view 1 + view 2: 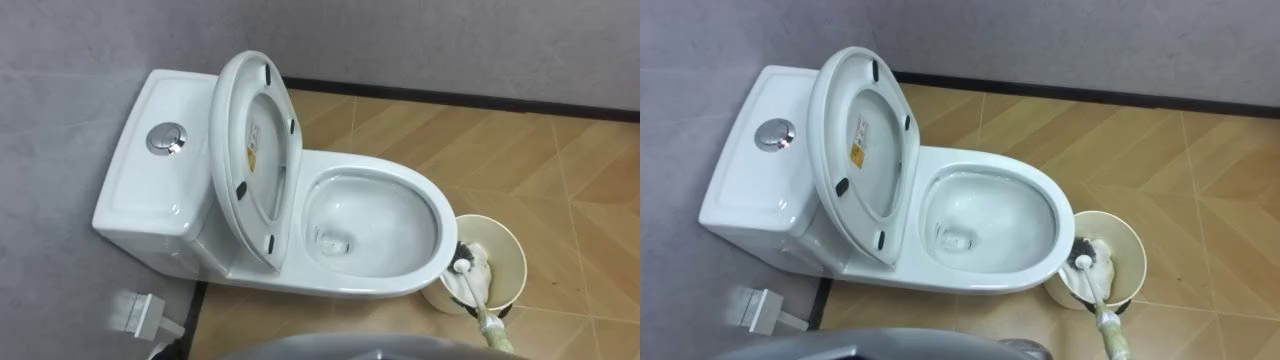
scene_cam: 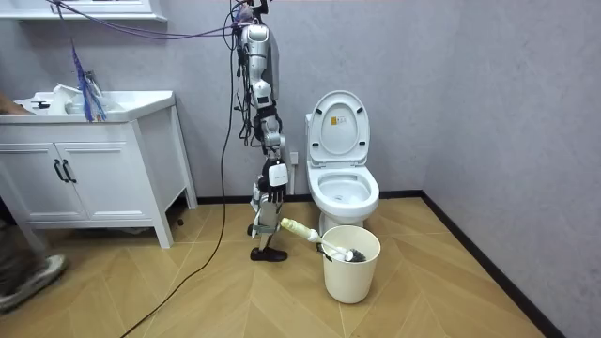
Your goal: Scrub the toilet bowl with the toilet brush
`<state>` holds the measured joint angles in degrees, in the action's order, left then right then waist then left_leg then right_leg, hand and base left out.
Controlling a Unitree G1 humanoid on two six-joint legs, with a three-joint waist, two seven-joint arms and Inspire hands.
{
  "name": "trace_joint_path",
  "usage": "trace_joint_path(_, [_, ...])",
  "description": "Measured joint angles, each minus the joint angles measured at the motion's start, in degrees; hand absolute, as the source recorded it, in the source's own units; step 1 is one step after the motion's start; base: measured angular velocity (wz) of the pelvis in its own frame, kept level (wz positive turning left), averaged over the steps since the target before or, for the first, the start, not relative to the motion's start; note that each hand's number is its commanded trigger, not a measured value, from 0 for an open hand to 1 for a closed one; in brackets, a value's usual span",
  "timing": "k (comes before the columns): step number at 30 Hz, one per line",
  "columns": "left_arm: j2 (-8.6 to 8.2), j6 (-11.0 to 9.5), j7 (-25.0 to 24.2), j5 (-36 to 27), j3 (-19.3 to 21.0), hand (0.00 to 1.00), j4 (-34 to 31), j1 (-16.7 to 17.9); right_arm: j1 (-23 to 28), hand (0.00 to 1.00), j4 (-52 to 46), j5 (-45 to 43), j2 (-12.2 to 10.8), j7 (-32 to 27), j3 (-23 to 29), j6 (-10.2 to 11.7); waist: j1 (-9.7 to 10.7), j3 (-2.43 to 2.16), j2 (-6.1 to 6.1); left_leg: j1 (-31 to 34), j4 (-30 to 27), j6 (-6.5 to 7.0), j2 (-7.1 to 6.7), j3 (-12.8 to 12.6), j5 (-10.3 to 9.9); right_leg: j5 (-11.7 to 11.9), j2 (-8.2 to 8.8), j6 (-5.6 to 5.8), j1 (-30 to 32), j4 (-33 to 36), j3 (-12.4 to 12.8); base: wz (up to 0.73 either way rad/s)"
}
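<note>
My right hand (image 2: 267, 218) is not holding the brush (image 1: 478, 300), hard to make out; bristles in the bin (image 1: 506, 244), handle cropped.

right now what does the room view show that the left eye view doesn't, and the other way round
Room view: the robot standing beside the toilet, its right hand not holding the toilet brush. A sink cabinet stands on the room view's left, and a person's shoe is at the lower left edge.
Left eye view: the flush button on the tank and the inside of the bowl.
Both: the toilet with its seat raised, and the brush head in the bucket on the floor.
</note>
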<state>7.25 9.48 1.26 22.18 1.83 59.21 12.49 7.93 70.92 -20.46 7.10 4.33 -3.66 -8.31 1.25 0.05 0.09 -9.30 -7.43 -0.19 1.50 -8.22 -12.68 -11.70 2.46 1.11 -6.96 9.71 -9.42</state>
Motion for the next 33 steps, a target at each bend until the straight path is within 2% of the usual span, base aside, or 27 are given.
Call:
trace_joint_path(11, [-0.01,-0.08,0.56,-0.14,-1.05,0.0,0.49,0.01,0.07,0.0,0.0,0.67,-0.01,-1.08,0.01,0.25,0.09,0.01,0.0,-0.33,-0.01,0.0,-0.02,-0.95,0.0,-0.02,0.03,0.05,-0.24,-0.01,0.77,-0.03])
trace_joint_path(17, [-0.01,-0.54,0.84,-0.22,-1.03,0.0,0.63,-0.11,0.06,0.0,-0.25,0.91,0.01,-4.15,0.56,1.34,0.06,0.12,0.06,-0.51,-0.02,0.0,0.0,-1.02,0.0,-0.02,-0.01,0.06,-0.02,0.08,0.98,0.0])
trace_joint_path(23, [-0.4,-3.87,3.69,-0.24,-0.99,0.0,0.78,-0.24,0.07,0.0,-1.48,0.42,0.19,-8.45,0.64,3.48,-0.25,0.51,0.26,0.18,0.04,0.0,0.06,-1.4,0.0,-0.02,-0.12,0.06,1.26,0.72,1.69,-0.05])
trace_joint_path(25, [-0.87,-5.25,5.23,-0.25,-0.93,0.0,0.78,-0.49,0.08,0.0,-4.93,-0.24,0.31,-11.6,2.06,4.05,-0.18,0.61,0.48,1.09,0.03,0.01,0.14,-2.11,0.01,0.13,-0.22,0.03,2.4,1.15,2.34,-0.15])
trace_joint_path(26, [-0.97,-5.56,5.56,-0.26,-0.92,0.0,0.78,-0.55,0.08,0.0,-5.96,0.1,0.31,-12.58,2.72,4.67,-0.2,0.74,0.58,1.26,0.02,0.02,0.18,-2.34,0.01,0.27,-0.29,0.03,2.72,1.07,2.56,-0.22])
trace_joint_path(28, [-0.95,-6.94,6.11,-0.86,-0.92,0.0,1.04,-1.13,-0.27,0.0,-10.75,3.15,0.18,-15.93,3.21,8.63,-0.18,0.72,0.75,2.05,-0.31,0.02,0.45,-2.84,0.01,0.85,-0.55,-0.14,3.93,0.89,3.03,-0.17])
trace_joint_path(30, [-0.94,-8.18,6.51,-1.45,-1.06,0.0,1.13,-1.84,-0.52,0.0,-12.82,4.1,-0.07,-17.2,3.13,11.55,-0.09,0.69,0.57,2.22,-0.33,0.01,0.53,-3.0,0.02,0.93,-0.64,-0.22,4.01,0.75,2.88,0.0])
trace_joint_path(33, [-0.85,-10.4,7.42,-2.65,-1.06,0.0,1.37,-1.76,-0.72,0.0,-16.48,4.5,-0.17,-18.54,2.64,14.13,-0.2,0.56,0.6,2.14,-0.32,0.0,0.57,-2.74,0.03,0.96,-0.69,-0.26,3.89,0.8,2.97,0.0])
